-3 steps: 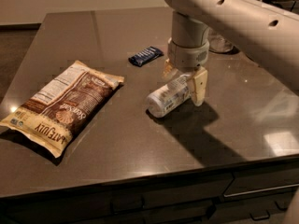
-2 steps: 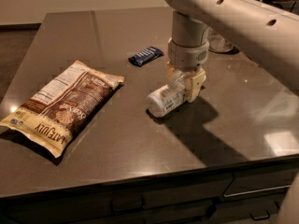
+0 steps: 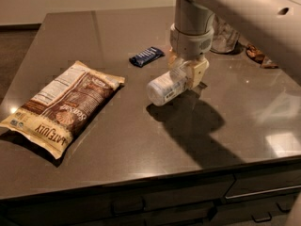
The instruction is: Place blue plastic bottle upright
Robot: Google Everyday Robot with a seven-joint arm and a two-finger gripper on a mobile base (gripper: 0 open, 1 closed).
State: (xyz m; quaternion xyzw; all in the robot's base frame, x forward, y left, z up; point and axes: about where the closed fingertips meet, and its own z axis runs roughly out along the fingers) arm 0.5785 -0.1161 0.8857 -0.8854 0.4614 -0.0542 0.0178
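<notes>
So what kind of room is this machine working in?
Probably a kitchen or break room: a dark polished counter with drawers underneath, and a chip bag and snack bar lying on it. The pincer hangs over the counter's middle, gripping a water bottle.

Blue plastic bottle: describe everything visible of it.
The blue plastic bottle is small, of clear plastic with a pale label around its body. It is tilted, not upright, with its base toward the chip bag and its neck end hidden in the gripper, over the middle of the dark counter. The tan fingers are shut on it. Whether its base touches the counter cannot be told.
</notes>
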